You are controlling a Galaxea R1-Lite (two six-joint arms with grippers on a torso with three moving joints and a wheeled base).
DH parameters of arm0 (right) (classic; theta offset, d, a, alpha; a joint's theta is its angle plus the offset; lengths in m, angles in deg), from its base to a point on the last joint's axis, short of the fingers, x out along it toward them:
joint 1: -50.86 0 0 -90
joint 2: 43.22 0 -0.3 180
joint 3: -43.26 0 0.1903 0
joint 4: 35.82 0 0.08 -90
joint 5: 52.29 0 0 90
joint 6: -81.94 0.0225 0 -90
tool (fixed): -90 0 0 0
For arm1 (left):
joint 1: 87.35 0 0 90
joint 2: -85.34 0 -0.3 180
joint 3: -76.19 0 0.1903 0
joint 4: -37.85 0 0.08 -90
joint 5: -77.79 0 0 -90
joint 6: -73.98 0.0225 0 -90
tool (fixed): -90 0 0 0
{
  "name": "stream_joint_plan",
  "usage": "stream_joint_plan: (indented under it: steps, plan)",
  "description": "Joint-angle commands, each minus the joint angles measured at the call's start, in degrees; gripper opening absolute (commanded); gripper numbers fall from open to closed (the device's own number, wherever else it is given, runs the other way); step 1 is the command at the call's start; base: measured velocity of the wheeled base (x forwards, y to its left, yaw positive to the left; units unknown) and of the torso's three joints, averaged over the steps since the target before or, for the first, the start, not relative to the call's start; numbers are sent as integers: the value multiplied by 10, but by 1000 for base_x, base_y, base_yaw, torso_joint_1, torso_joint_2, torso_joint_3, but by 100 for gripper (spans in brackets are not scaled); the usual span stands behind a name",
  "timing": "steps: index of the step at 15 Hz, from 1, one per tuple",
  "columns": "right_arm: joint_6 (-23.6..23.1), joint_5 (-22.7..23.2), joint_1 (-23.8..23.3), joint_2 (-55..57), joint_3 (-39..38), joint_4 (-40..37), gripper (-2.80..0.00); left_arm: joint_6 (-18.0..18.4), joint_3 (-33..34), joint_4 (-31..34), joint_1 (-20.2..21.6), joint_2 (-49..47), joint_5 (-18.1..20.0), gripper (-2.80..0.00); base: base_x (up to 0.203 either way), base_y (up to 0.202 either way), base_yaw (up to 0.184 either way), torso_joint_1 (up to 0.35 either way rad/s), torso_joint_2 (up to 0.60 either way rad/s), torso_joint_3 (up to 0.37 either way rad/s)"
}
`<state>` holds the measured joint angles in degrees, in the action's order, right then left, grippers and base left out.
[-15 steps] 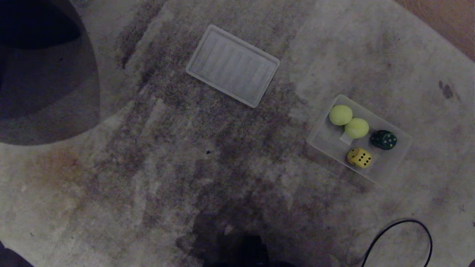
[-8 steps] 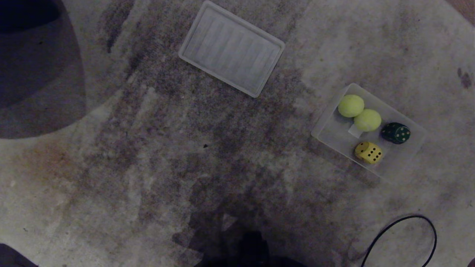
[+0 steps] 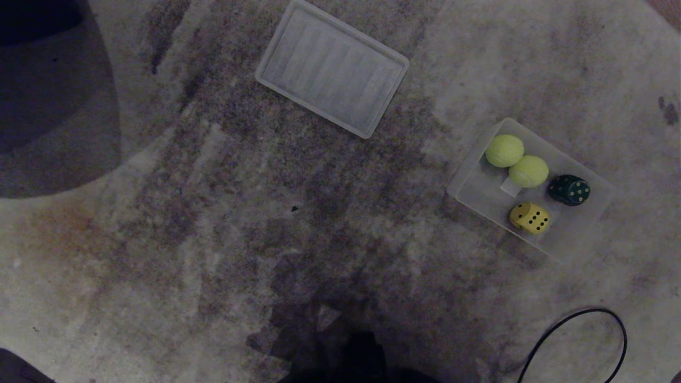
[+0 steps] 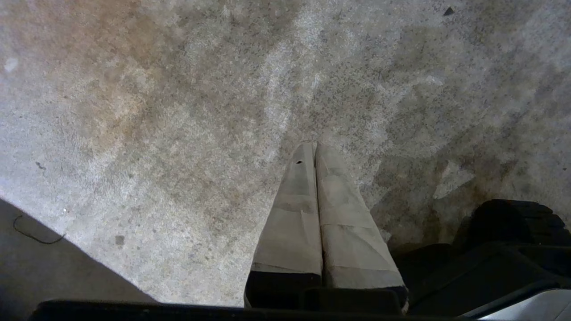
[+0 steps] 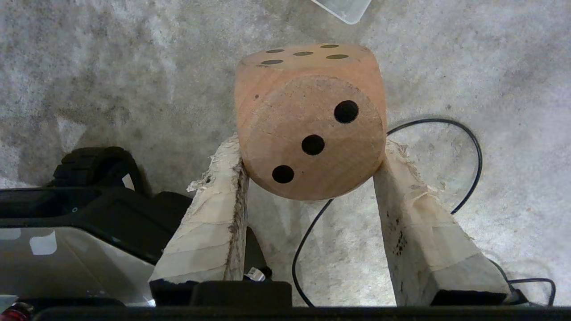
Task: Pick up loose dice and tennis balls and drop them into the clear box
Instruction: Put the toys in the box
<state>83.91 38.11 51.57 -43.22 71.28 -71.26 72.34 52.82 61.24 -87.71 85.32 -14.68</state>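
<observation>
Head view looks straight down on a mottled grey carpet (image 3: 213,223). At the far left lies a dark rounded shadow patch. Further right, near the top, a flat ribbed clear lid (image 3: 332,68) lies on the carpet, turned at an angle. Right of it, well apart, sits the clear box (image 3: 473,189), also at an angle. Inside it are two tennis balls (image 3: 504,150), touching each other along the far side; a yellow die (image 3: 529,217) with black pips sits nearer the robot, and a dark green die (image 3: 569,190) with pale pips sits to the right of the balls. A small pale label shows on the box floor by the second ball. A black cable (image 3: 577,332) loops over the carpet at the lower right. Neither arm appears in this view.

In the left wrist view the left pincer (image 4: 315,149) hangs over bare carpet with its taped fingers pressed together, nothing between them.

In the right wrist view the right pincer (image 5: 312,156) is clamped on a pinkish-tan die (image 5: 311,120), one taped finger (image 5: 214,214) on each side of it. The three-pip face is turned to the camera. The die is held above the carpet, with the black cable under it and a corner of clear plastic (image 5: 343,9) just beyond.
</observation>
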Motion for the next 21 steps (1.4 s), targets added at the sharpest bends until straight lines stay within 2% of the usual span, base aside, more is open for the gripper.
stream_joint_plan:
  steps: [1,4,8,10,16,21]
  plan:
    - [10,-1,0,1,2,-2,-280,0,1,0,0,0,0,-280,0,0,0,0,0,0]
    - [11,-6,-1,61,50,-10,-280,0,1,0,0,0,-1,-280,0,0,0,0,0,0]
    - [27,-1,-3,259,146,-5,-280,0,1,0,0,0,0,-280,0,0,0,0,0,0]
    - [48,11,1,364,179,27,-280,0,1,0,0,0,0,-280,0,0,0,0,0,0]
    - [102,36,52,667,217,233,-280,0,1,0,0,0,-1,-280,0,0,0,0,0,0]
    - [127,62,57,874,281,374,-280,0,1,0,0,0,-1,-280,0,0,0,0,0,0]
